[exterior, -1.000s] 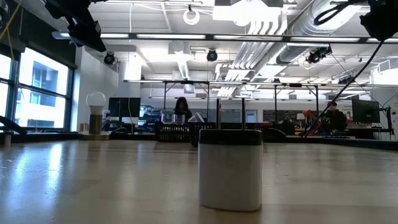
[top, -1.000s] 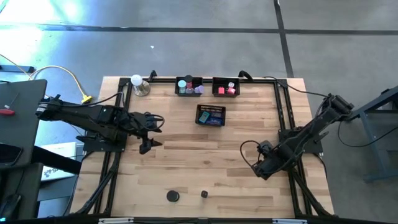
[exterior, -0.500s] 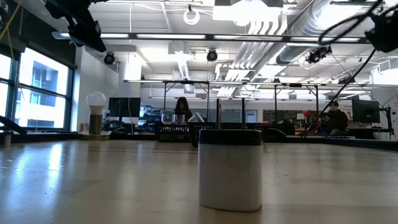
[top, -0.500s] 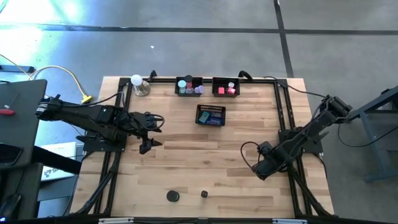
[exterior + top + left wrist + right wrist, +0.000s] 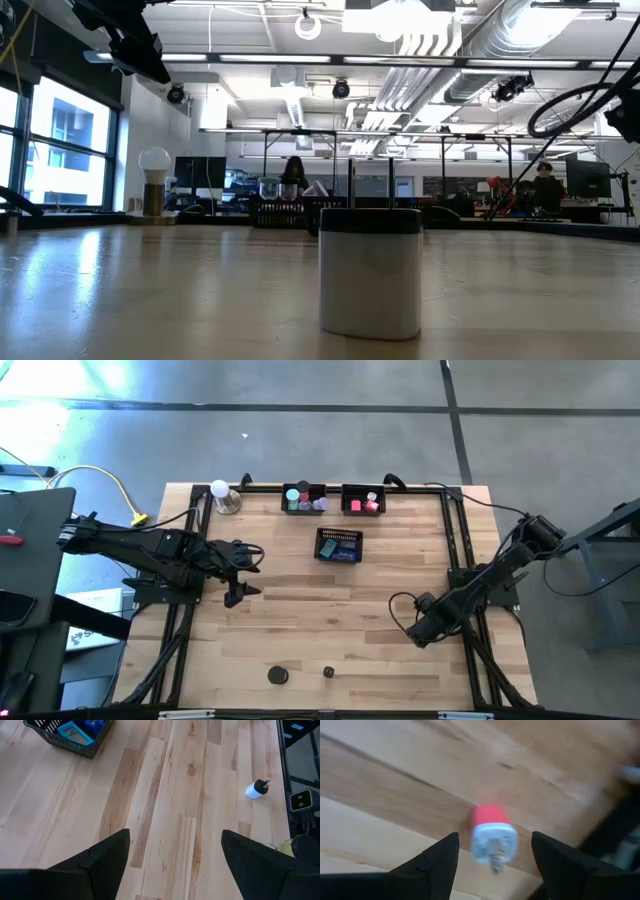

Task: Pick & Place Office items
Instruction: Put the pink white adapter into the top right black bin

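A small red-and-white plug-like piece (image 5: 491, 836) stands upright on the wooden table (image 5: 330, 610), seen in the right wrist view. Its red end points away from the wrist and its white pronged end points back toward it, so its long axis runs roughly along the reach of the fingers. It sits just ahead of the right gripper (image 5: 495, 865), centred in the gap, with the jaws standing apart and untouched by it. The right arm is clearly the nearer one. From above, that gripper (image 5: 420, 632) is at the table's right side. The left gripper (image 5: 175, 855), jaws apart and empty, waits well away at the left.
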`<act>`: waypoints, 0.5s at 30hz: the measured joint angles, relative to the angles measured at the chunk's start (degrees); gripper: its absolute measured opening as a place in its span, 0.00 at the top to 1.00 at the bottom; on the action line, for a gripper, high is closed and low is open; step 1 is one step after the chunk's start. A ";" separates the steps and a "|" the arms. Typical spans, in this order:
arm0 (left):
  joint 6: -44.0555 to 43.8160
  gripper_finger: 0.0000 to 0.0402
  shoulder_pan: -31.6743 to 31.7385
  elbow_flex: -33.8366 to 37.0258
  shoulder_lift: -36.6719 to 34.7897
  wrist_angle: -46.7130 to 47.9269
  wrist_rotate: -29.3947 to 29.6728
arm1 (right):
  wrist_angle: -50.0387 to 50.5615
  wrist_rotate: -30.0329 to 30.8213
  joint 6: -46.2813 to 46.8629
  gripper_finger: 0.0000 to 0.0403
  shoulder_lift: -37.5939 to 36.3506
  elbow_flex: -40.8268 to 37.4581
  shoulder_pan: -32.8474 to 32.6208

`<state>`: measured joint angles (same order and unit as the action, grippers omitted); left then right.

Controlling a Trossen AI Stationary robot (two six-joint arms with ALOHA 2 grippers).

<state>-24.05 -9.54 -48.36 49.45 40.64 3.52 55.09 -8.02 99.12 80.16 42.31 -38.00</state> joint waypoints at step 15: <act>0.02 0.24 -0.01 0.01 0.00 -1.20 0.00 | -14.31 -0.07 0.08 0.41 -0.22 -8.33 0.03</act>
<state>-24.03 -9.55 -48.35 49.45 39.44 3.52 40.77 -8.10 99.20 79.94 33.98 -37.97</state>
